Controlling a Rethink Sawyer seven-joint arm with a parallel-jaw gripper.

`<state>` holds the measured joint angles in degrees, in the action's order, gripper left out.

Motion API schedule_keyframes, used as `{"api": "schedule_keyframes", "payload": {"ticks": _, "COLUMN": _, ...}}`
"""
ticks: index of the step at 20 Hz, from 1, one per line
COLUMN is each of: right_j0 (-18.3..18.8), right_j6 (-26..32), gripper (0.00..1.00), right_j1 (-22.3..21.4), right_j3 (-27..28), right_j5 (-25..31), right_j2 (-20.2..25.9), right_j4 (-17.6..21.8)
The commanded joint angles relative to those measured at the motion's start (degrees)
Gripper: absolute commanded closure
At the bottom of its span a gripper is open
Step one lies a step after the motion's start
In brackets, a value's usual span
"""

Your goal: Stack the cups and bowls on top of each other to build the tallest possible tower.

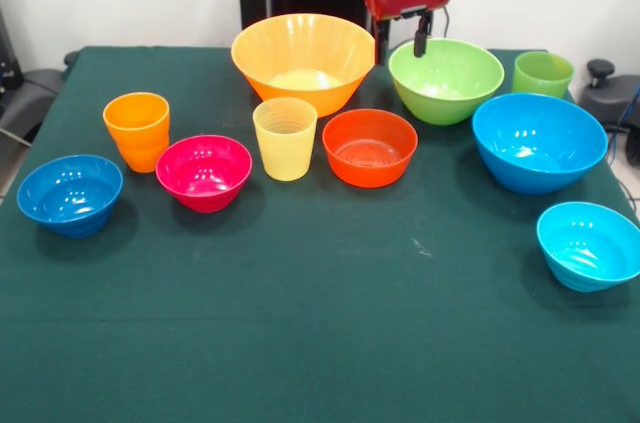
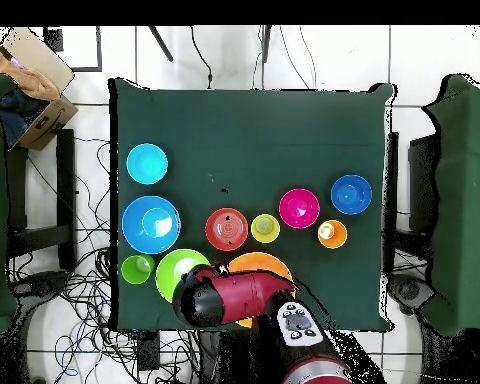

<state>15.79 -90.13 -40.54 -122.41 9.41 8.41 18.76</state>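
Observation:
All cups and bowls stand singly on the green cloth, none stacked. The back row holds the big yellow-orange bowl (image 1: 303,58), the light green bowl (image 1: 446,78) and the light green cup (image 1: 543,73). The middle row holds the orange cup (image 1: 137,130), magenta bowl (image 1: 204,172), pale yellow cup (image 1: 285,138), orange-red bowl (image 1: 370,146) and big blue bowl (image 1: 539,140). The small dark blue bowl (image 1: 70,193) and small cyan bowl (image 1: 590,243) sit nearer. My gripper (image 1: 402,40) is open and empty, above the gap between the yellow-orange and light green bowls.
In the overhead view the red arm (image 2: 234,297) covers part of the yellow-orange bowl (image 2: 259,265). The table (image 2: 284,130) has bare cloth on its half away from the robot. Chairs and cables surround it.

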Motion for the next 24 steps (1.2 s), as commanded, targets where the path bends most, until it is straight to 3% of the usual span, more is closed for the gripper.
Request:
{"api": "schedule_keyframes", "payload": {"ticks": 1, "right_j0": -0.1, "right_j6": -3.9, "gripper": 0.00, "right_j1": 3.1, "right_j3": 4.1, "right_j5": -3.0, "right_j2": 4.0, "right_j4": 3.5}}
{"api": "schedule_keyframes", "payload": {"ticks": 7, "right_j0": -1.4, "right_j6": -4.1, "gripper": 0.00, "right_j1": 2.9, "right_j3": 4.8, "right_j5": -1.8, "right_j2": 3.4, "right_j4": 3.2}}
{"api": "schedule_keyframes", "payload": {"ticks": 17, "right_j0": -2.1, "right_j6": -4.7, "gripper": 0.00, "right_j1": 4.3, "right_j3": 4.7, "right_j5": -4.5, "right_j2": 2.5, "right_j4": 4.1}}
{"api": "schedule_keyframes", "payload": {"ticks": 24, "right_j0": -3.5, "right_j6": -5.2, "gripper": 0.00, "right_j1": 10.6, "right_j3": 7.5, "right_j5": -9.1, "right_j2": 0.2, "right_j4": 5.4}}
